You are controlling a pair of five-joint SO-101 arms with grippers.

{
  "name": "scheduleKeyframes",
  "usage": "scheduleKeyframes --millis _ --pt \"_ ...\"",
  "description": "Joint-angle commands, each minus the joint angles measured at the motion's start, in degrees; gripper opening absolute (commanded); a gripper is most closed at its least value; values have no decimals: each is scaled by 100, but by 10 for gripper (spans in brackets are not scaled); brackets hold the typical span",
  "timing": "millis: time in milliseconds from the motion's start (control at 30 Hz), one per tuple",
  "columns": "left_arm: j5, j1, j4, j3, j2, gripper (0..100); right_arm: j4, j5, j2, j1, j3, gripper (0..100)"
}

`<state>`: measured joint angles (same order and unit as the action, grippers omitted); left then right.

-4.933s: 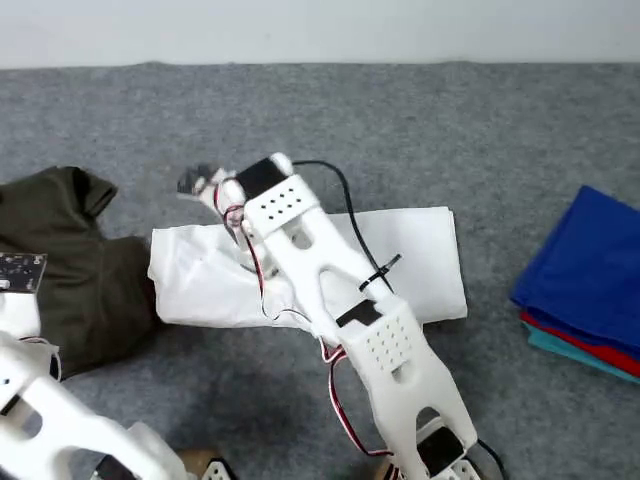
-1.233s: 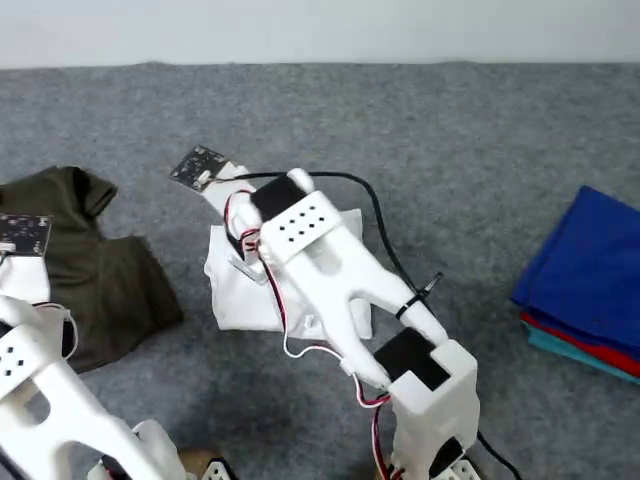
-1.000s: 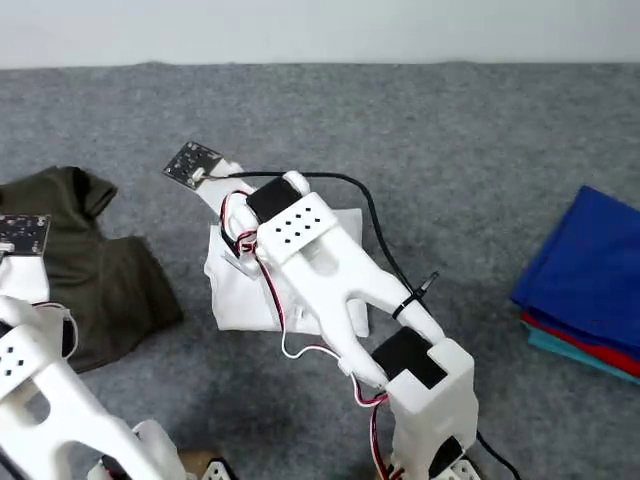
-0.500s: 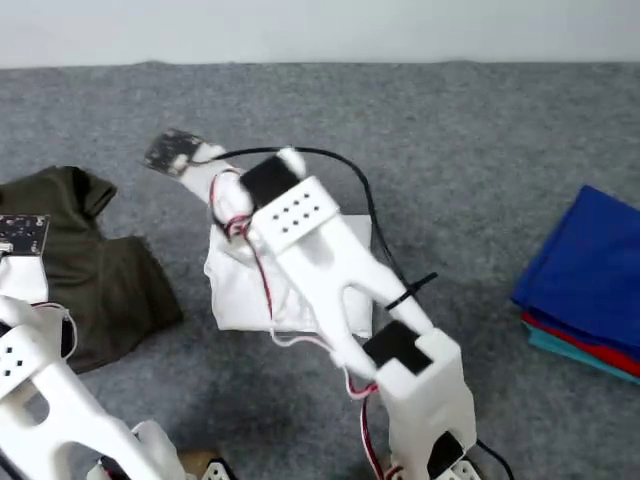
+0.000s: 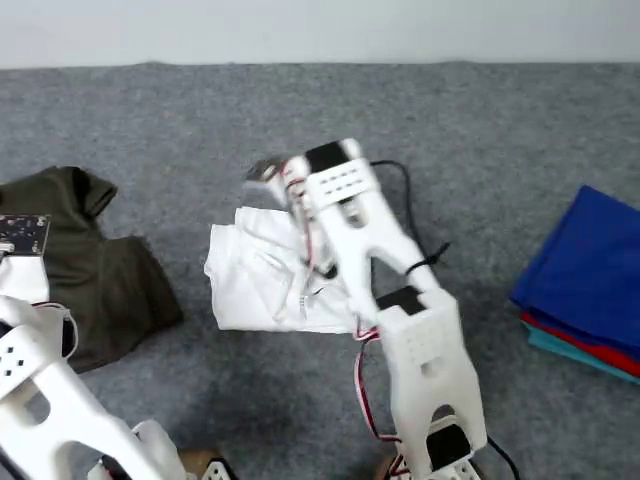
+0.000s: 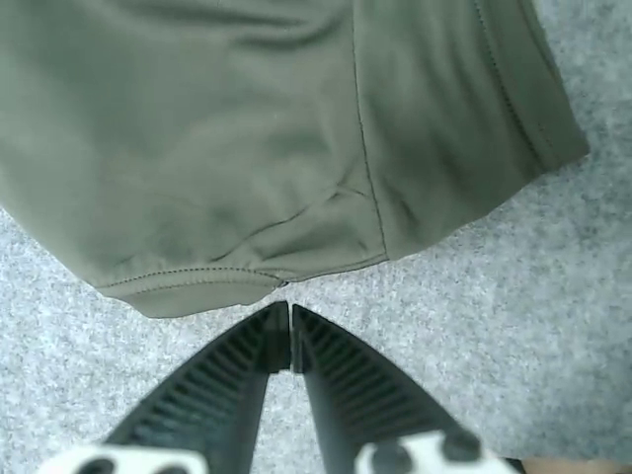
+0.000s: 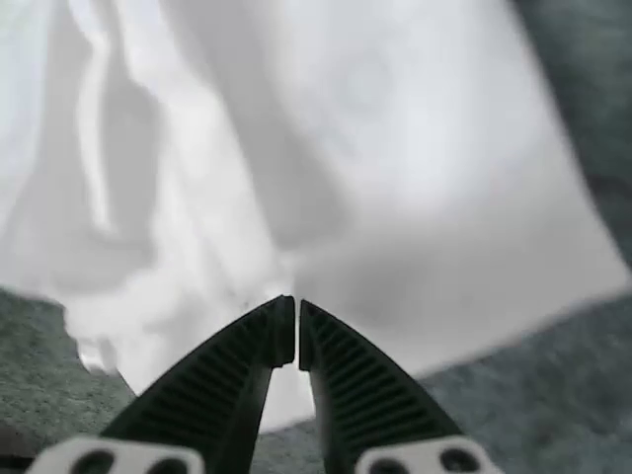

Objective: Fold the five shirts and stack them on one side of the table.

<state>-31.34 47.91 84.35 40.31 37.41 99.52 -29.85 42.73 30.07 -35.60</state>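
Two arms rise from the near edge of the grey surface: the left arm at the near left corner and the right arm near the middle, stretched away from its base. Five shirts lie on the surface, one of each colour. The left hand has its fingers pressed together on nothing; its tips hang over bare surface just beside the hem of the olive shirt. This shirt lies unfolded and rumpled at the left side, with its bulk running from near to far. In the middle lies the white shirt, folded to a rough rectangle whose long axis runs left to right; its left half is creased and its near edge is fairly straight. The right hand is above this shirt, fingers together, with no cloth seen between them. At the right edge sits a stack of three folded shirts, set askew with one corner pointing far: the blue shirt on top, the red shirt under it, the teal shirt at the bottom. A pale wall stands beyond the far edge.
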Motion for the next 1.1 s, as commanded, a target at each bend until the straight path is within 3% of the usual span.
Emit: scheduleKeyframes --millis 0,167,267,367,600,700,1067 --pt "53 -35 18 -233 211 15 84 -9 13 989 -545 9" --pt "53 -35 18 -233 211 15 312 352 40 2308 -1653 9" --pt "53 -35 18 -233 211 15 330 360 -22 2686 -1987 9" --pt "53 -35 18 -233 211 15 330 369 -251 2519 -2136 9" --pt "53 -35 18 -233 211 15 330 343 -593 1235 -2127 9" --pt "53 -35 9 -233 211 15 330 343 -312 998 -2119 9" --pt "378 0 26 -233 774 15 303 369 1393 2316 -2690 9"
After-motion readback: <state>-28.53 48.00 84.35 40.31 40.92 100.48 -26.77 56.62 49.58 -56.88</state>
